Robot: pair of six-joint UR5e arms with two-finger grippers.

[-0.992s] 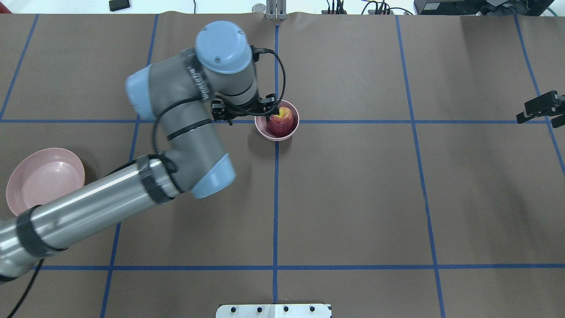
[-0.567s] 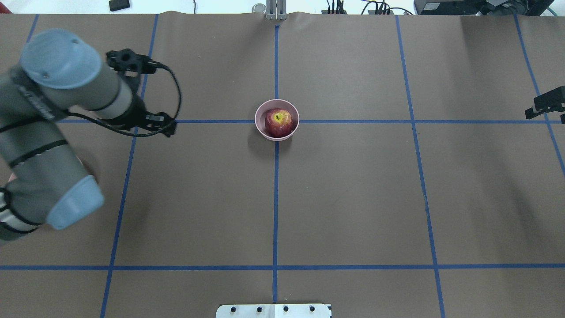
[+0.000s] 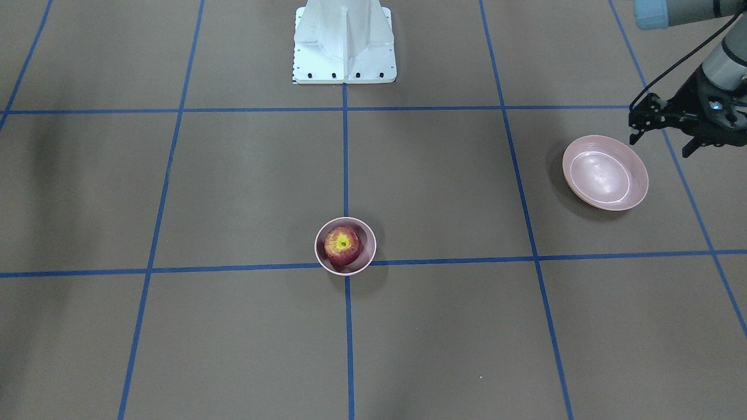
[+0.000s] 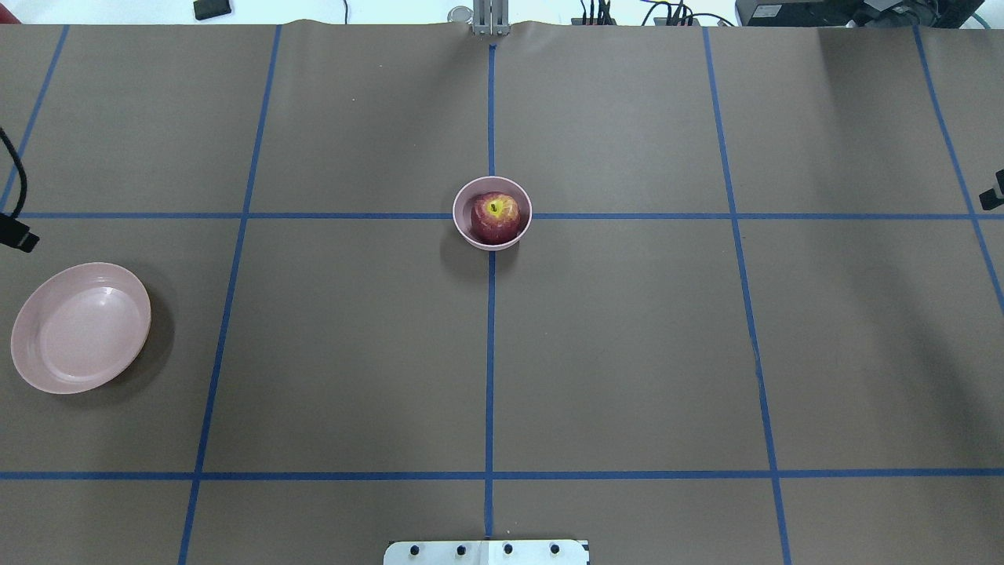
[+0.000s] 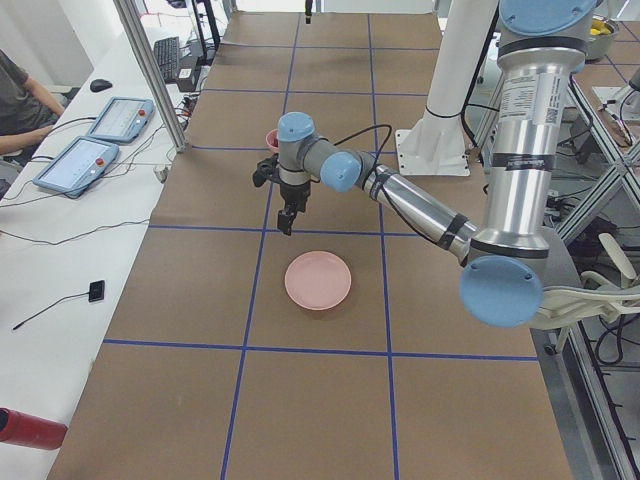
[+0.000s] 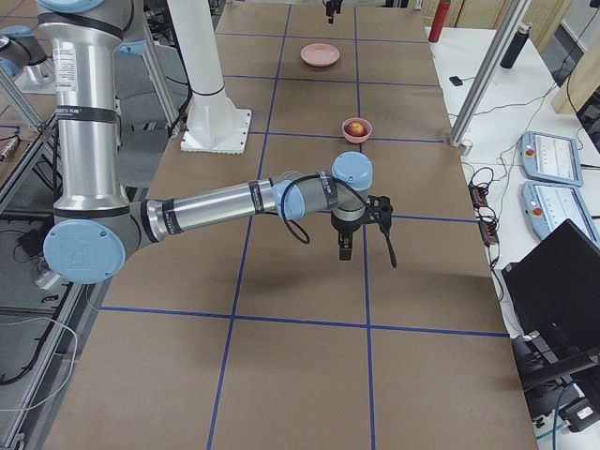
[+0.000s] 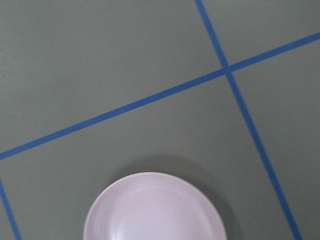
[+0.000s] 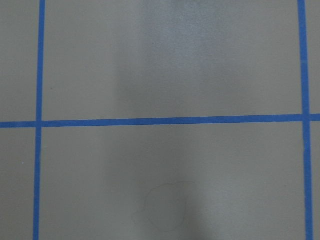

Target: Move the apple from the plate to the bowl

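The dark red apple (image 4: 494,216) with its yellow stem patch sits inside the small pink bowl (image 4: 460,224) at the table's centre; it also shows in the front view (image 3: 343,245), in the bowl (image 3: 320,256). The wide pink plate (image 4: 78,328) lies empty at the left edge and shows in the front view (image 3: 607,172) and the left wrist view (image 7: 155,210). My left gripper (image 3: 694,143) hangs open and empty above the table just beyond the plate, far from the bowl. My right gripper (image 6: 343,251) hangs over bare table at the right end; it is open and empty.
The white robot base (image 3: 344,41) stands at the table's near middle edge. Blue tape lines cross the brown table. In the left side view an operator (image 5: 20,95) sits by two tablets (image 5: 120,118), beside a metal post (image 5: 150,70).
My left gripper let go of the apple in the bowl and the arm swung away left, out past the plate. My right gripper drew further right, almost out of the overhead view.
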